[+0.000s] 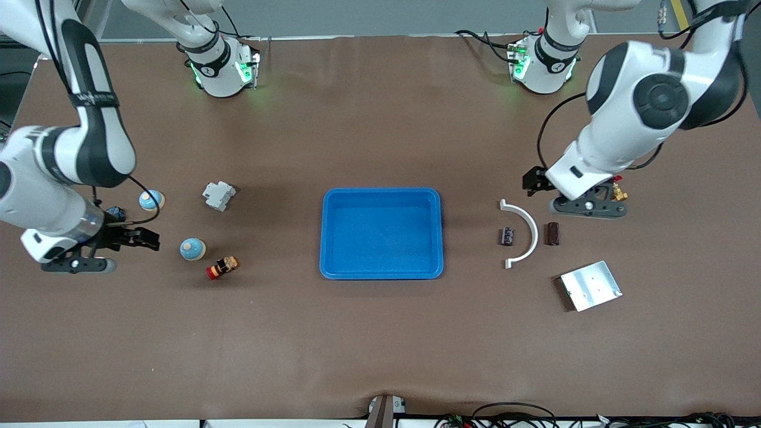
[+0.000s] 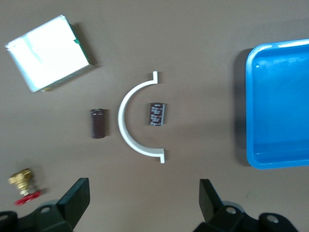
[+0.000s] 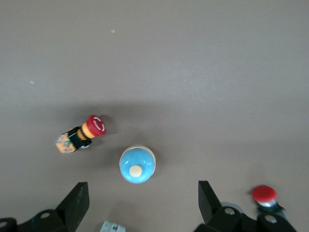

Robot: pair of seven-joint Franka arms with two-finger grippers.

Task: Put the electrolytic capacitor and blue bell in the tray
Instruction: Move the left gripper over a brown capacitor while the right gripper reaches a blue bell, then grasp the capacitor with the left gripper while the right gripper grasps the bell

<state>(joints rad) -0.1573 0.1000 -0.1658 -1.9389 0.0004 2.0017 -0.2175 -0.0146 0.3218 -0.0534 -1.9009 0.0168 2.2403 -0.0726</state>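
The bright-blue tray (image 1: 336,203) lies empty at mid-table and shows in the left wrist view (image 2: 252,96). A black printed capacitor (image 1: 506,236) (image 2: 156,114) lies inside a white half-ring (image 1: 531,229) (image 2: 124,113). A dark brown capacitor (image 1: 553,233) (image 2: 98,123) lies just outside it. Two blue bells (image 1: 192,249) (image 1: 151,200) stand toward the right arm's end; one shows in the right wrist view (image 3: 137,165). My left gripper (image 1: 588,207) (image 2: 143,203) is open and empty over bare table beside a brass valve. My right gripper (image 1: 78,264) (image 3: 143,205) is open and empty over bare table beside the bells.
A silver plate (image 1: 590,285) (image 2: 48,52) lies nearer the front camera than the capacitors. A brass valve with a red handle (image 1: 618,191) (image 2: 23,186) lies by my left gripper. A red-capped push button (image 1: 222,267) (image 3: 79,133), a grey block (image 1: 218,195) and a small red-topped part (image 3: 264,194) lie by the bells.
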